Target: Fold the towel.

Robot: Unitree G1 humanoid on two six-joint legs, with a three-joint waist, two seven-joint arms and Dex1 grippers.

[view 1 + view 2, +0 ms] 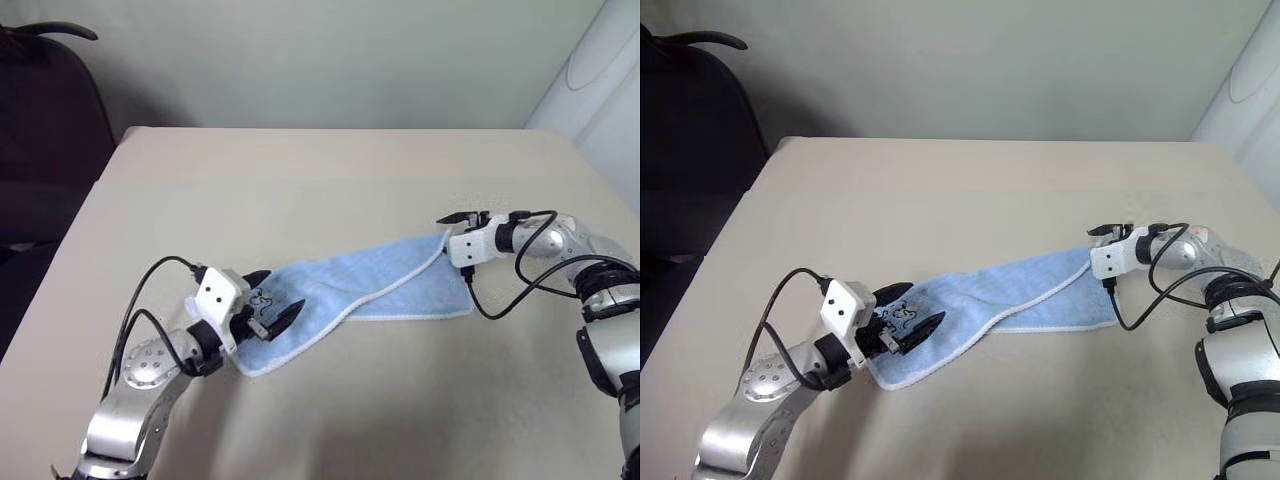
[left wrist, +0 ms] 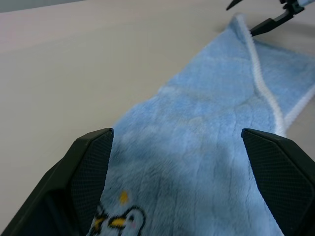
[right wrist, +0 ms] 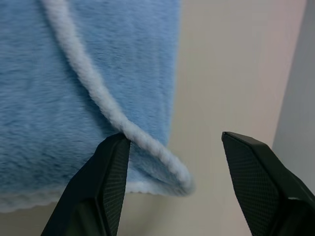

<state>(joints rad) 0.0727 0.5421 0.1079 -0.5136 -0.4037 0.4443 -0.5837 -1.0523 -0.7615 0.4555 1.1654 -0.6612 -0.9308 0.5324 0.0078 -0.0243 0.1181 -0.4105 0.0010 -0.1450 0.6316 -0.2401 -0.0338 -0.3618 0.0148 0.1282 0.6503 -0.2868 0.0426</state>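
Cartoon print (image 2: 118, 221) on towel (image 2: 206, 147), close-up

- I see silver metal arms with black joints and black looping cables.
- White wrist blocks carry black textured fingers (image 2: 275, 167), apparently plastic.

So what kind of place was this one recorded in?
Probably an office or lab room, though little of it shows. A plain beige table stands against a bare pale wall, with a dark chair beside it. On the table lies just a light-blue towel.
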